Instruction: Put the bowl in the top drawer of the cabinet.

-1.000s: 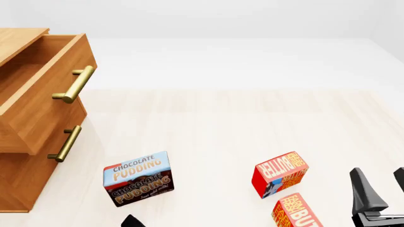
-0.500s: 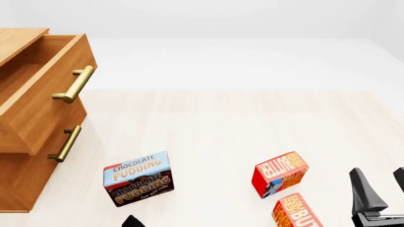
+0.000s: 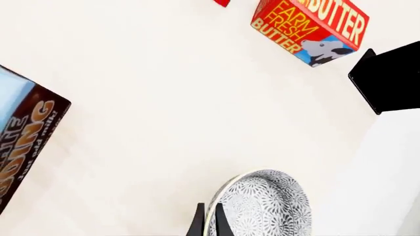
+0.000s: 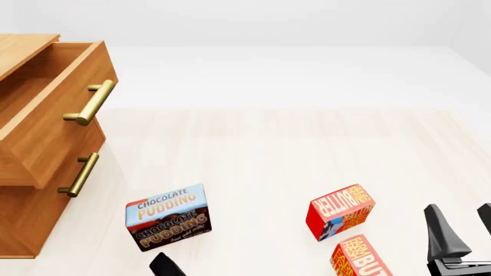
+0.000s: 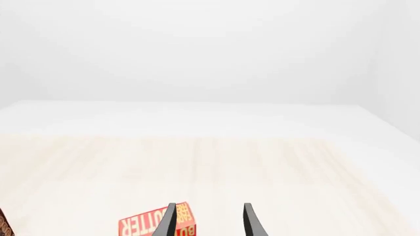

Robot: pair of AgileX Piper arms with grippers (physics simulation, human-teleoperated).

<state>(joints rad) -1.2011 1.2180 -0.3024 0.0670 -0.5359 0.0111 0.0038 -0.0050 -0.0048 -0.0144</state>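
The left pincer (image 3: 206, 221) has its two thin dark fingertips drawn close together over the rim of the bowl (image 3: 262, 204), gripping it at the edge; the speckled bowl lies just beyond the tips, seen from the wrist camera. In the front view only a dark tip of this pincer (image 4: 164, 264) shows at the bottom edge, just below the chocolate pudding box (image 4: 167, 217), and the bowl itself is out of sight there. The right pincer (image 5: 207, 219) is spread apart with nothing between its fingers, poised near two red butter boxes (image 4: 340, 210) on the pale table (image 4: 268, 155). At the far left stands the cabinet (image 4: 23, 218), its top drawer (image 4: 54, 115) pulled out, well apart from both pincers.
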